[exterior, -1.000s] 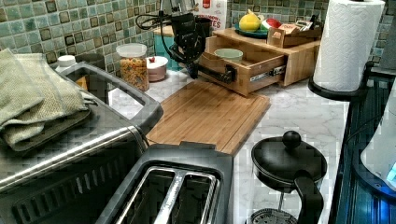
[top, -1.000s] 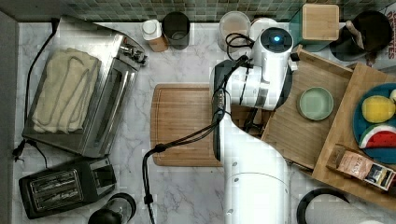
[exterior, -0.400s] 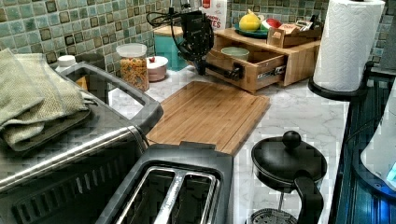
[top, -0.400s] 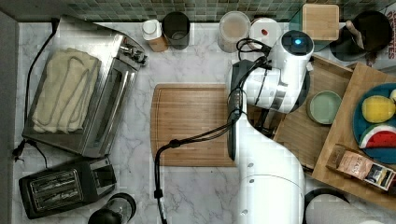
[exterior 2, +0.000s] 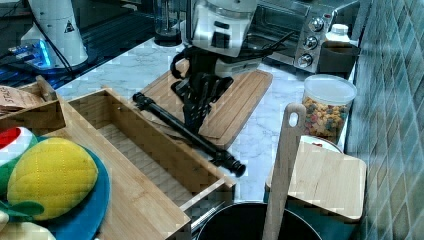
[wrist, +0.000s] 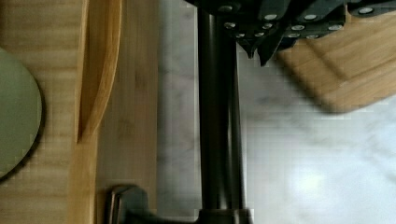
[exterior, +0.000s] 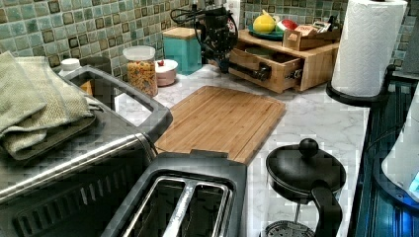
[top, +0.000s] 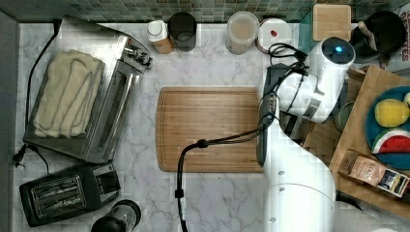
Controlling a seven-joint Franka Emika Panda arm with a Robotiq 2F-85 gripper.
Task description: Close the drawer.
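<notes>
The drawer (exterior 2: 150,150) is a light-wood box standing partly out of its wooden stand; in the top view it (top: 320,139) shows under my arm. A green bowl (wrist: 14,116) lies in it. Along the drawer's front runs a dark bar handle (exterior 2: 187,132), also clear in the wrist view as the handle (wrist: 217,116). My gripper (exterior 2: 196,120) is shut, its black fingers (wrist: 268,32) against the handle's outer side, away from the drawer box. In the left view the gripper (exterior: 222,52) sits just left of the drawer front (exterior: 257,66).
A grooved cutting board (top: 208,128) lies just in front of the drawer. The stand's top slab (top: 372,87) carries a blue plate of toy fruit (top: 391,113). Jars (top: 241,31) line the tiled wall. A toaster oven (top: 82,106), toaster (top: 63,193) and paper towel roll (exterior: 368,47) stand around.
My arm has moved toward the top view's right, with the gripper against the handle. The drawer has slid further into its stand and sticks out much less.
</notes>
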